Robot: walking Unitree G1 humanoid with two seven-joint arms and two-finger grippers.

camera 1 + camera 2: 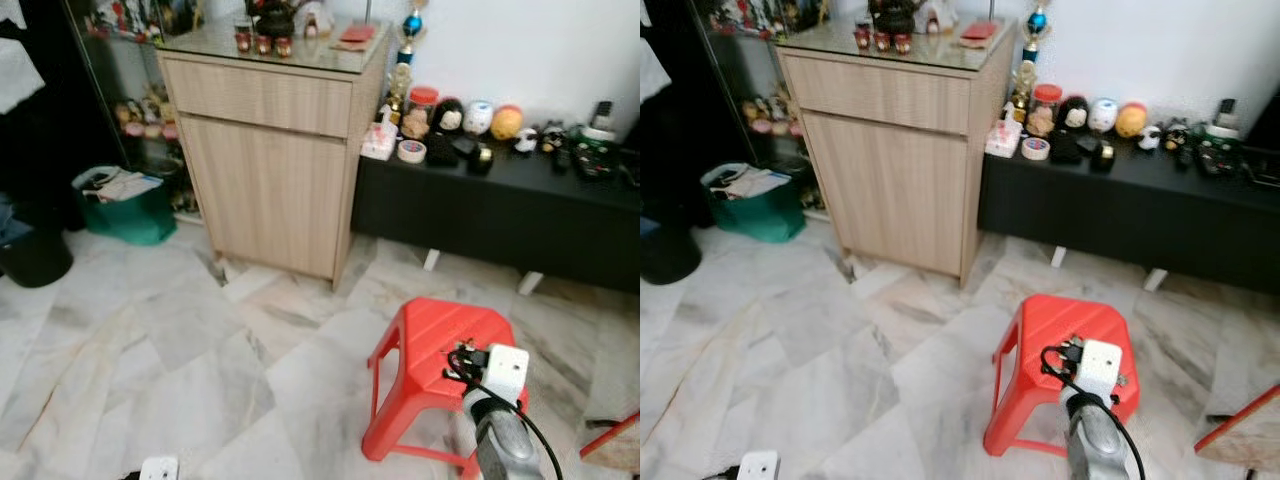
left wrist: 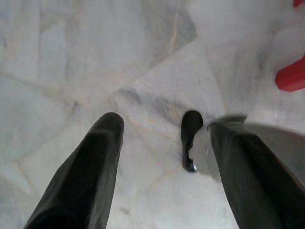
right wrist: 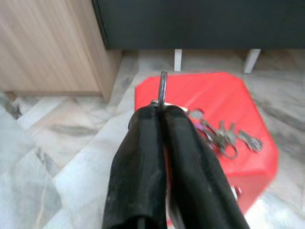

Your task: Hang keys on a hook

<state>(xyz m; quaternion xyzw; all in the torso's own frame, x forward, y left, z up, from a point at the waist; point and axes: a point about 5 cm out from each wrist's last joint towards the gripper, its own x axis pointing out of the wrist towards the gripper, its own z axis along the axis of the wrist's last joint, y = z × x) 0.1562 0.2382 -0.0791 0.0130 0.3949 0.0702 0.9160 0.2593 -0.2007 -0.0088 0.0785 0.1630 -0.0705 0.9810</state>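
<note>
A bunch of keys lies on top of a red plastic stool, and its metal ring sticks up from between my right gripper's fingers. My right gripper is shut on that ring, just above the stool's seat. In the eye views the right arm reaches over the stool from the near side, gripper at the seat's near edge. My left gripper hangs open low over the marble floor, nothing between its fingers.
A wooden cabinet stands ahead, with a low black bench of small trinkets to its right. A green bin and a black bin sit at the left. Marble floor surrounds the stool.
</note>
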